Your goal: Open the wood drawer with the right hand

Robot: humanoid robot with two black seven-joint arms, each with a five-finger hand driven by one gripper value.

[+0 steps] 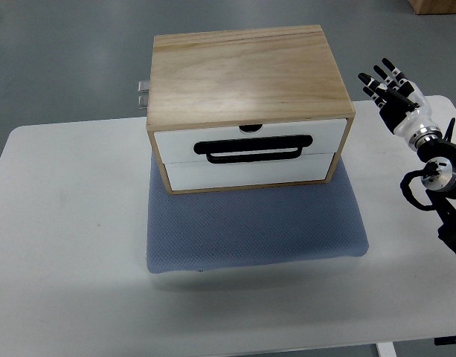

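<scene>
Wood drawer [250,152] sits closed in its box [242,71] on a blue mat [254,230], right hand [395,93] apart, fingers spread.

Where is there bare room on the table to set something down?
The table is bare left of the wooden box and blue mat, and along the near edge below the mat. The right side is crowded by the right hand and its arm.

A blue-grey mat [250,230] lies on a white table [64,245] over grey floor [56,59].
</scene>
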